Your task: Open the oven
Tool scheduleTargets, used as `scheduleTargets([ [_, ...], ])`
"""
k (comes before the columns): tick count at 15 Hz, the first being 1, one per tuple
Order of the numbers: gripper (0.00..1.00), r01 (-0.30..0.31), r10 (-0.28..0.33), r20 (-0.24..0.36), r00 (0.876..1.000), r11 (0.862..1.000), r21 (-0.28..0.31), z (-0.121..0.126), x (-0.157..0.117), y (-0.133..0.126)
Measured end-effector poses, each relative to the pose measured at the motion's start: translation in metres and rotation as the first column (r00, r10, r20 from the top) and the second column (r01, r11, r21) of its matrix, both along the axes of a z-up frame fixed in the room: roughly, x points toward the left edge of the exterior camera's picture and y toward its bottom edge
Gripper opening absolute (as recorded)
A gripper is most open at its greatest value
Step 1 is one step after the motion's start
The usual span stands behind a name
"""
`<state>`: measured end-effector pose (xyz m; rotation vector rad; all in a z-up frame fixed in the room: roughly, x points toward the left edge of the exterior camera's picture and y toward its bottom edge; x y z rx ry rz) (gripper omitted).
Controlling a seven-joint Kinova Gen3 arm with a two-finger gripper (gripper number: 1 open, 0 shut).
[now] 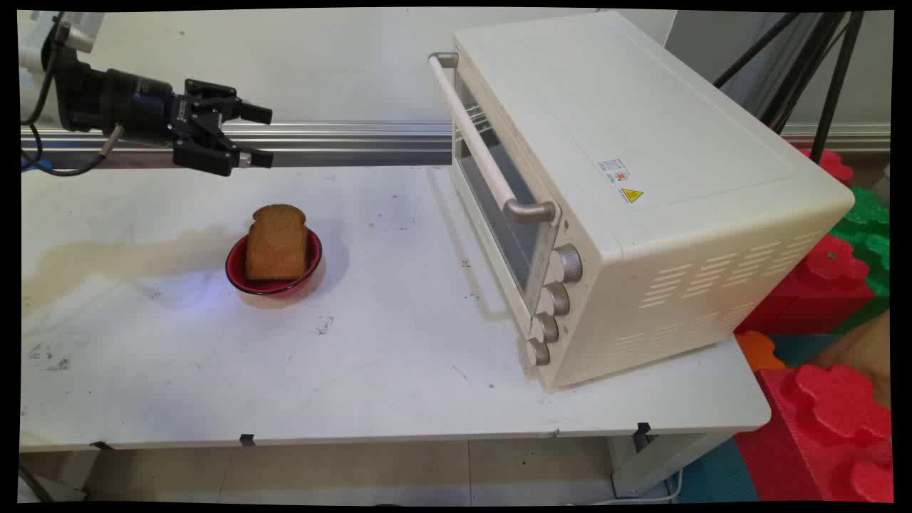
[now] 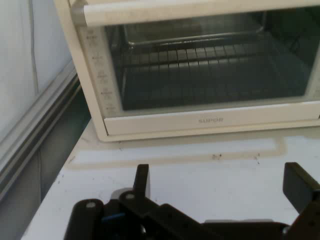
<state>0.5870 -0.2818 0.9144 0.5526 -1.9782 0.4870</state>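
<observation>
Gripper [image 1: 260,135] gapes empty toward the SUPOR-lettered oven [image 2: 210,120].

Arm: white link, black cylindrical wrist section. Claw [image 1: 256,135]: black, angular linkage, two flat black fingers [image 2: 141,181] with squared tips. Black cables hang at the wrist.
</observation>
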Motion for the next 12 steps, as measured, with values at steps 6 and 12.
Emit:
scheduleTargets([
  [6, 1.0, 0.017, -0.018, -0.031, 0.999, 1.0, -0.026, 0.017, -0.009, -0.004],
  [12, 1.0, 0.034, -0.037, -0.065, 0.997, 0.998, -0.051, 0.035, -0.024, -0.012],
])
